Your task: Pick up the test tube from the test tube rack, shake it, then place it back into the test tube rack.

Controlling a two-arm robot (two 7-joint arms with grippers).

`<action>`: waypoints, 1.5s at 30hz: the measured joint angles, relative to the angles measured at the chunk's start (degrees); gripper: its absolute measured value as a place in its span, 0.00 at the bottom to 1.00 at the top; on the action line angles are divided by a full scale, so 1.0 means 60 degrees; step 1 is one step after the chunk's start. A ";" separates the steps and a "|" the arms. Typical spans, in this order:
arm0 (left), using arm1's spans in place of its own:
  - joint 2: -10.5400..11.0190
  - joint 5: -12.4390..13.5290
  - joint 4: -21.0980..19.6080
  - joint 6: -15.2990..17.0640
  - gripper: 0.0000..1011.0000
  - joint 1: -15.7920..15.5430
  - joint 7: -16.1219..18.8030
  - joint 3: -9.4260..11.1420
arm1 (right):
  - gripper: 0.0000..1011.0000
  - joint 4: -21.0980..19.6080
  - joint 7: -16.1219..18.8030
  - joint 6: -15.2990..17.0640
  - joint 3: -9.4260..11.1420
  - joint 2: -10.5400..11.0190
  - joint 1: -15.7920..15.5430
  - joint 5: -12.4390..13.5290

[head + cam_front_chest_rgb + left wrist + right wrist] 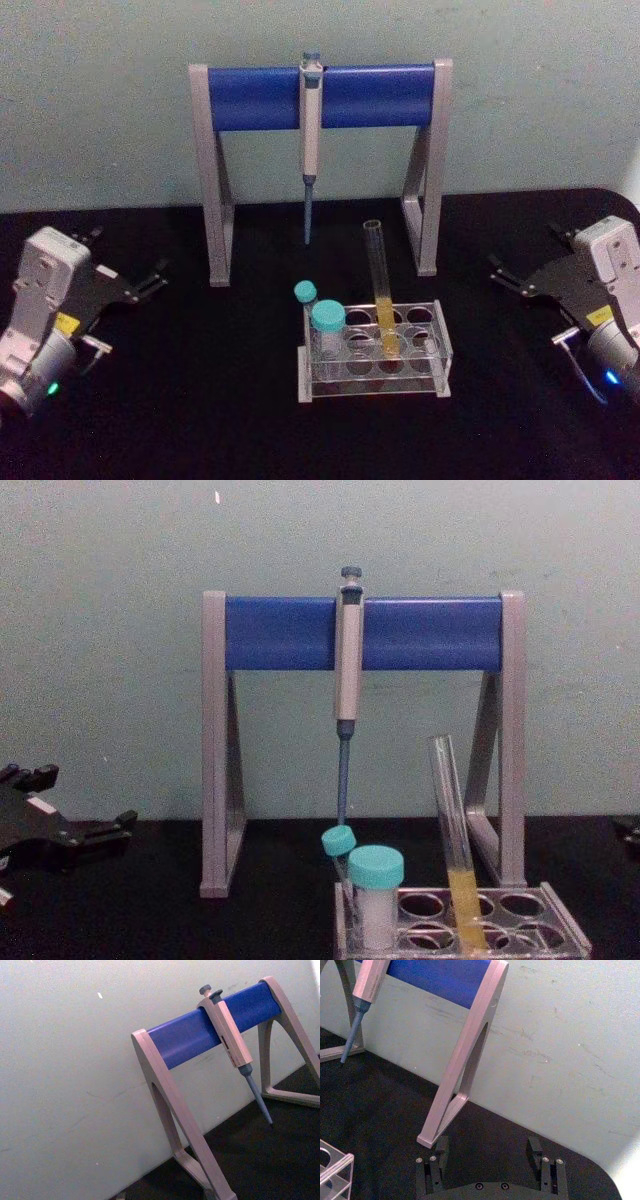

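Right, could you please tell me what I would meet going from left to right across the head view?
Left gripper → thin teal-capped tube → teal-capped vial → test tube → right gripper.

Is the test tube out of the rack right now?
No: the test tube stands in the test tube rack, while the left gripper and right gripper sit open off to either side.

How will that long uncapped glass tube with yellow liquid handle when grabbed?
The long clear glass test tube looks smooth and thin: probably slippery, fragile. Uncapped, so hard shaking may spill its yellow liquid. It leans in the clear plastic rack, so likely sits loose. Left gripper and right gripper sit open at the table's sides.
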 joint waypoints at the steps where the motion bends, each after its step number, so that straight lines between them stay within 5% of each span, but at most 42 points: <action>1: 0.0000 0.0000 0.0000 0.0000 0.99 0.0000 0.0000 0.0000 | 0.99 0.0000 0.0000 -0.0001 0.0000 0.0000 0.0000 0.0000; 45: 0.0000 0.0000 0.0000 0.0000 0.99 0.0000 -0.0001 0.0000 | 0.99 -0.0028 0.0003 -0.0065 0.0066 -0.0029 -0.0033 -0.0111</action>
